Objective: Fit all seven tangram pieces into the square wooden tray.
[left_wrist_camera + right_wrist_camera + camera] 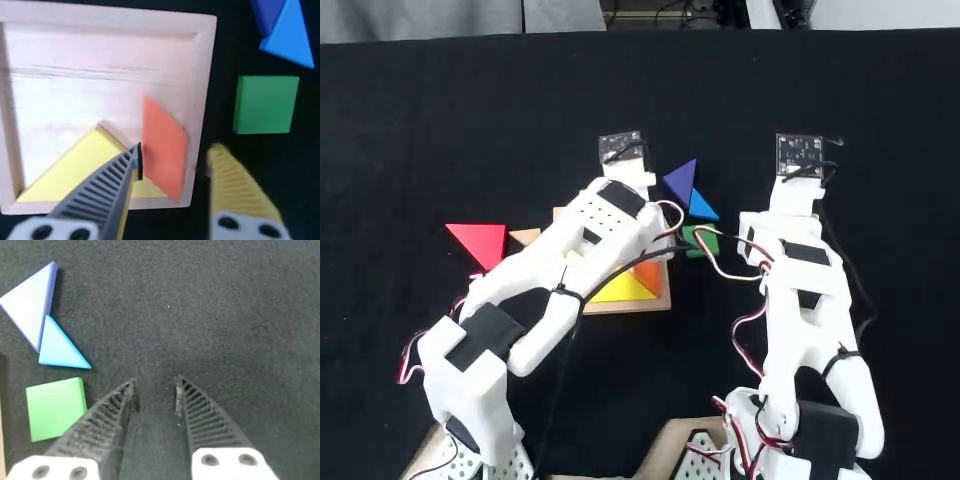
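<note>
**Square wooden tray** (201, 75): set on the black tabletop (225, 315). A yellow triangle (75, 170) and an orange parallelogram (162, 140) are held inside, the latter close against one wall.

**Left tool** (176, 152): released, jaws spread. One jaw is placed inside the tray beside the parallelogram, the other outside the wall.

**Right tool** (156, 392): released, nothing held. It is positioned over bare tabletop near the green square (55, 407).

**Hazards, as judged:**
- The tray may be dragged if its wall is caught by the outer jaw.
- The parallelogram may be tipped or left unseated, whereby room for the outstanding pieces would be lost.
</note>
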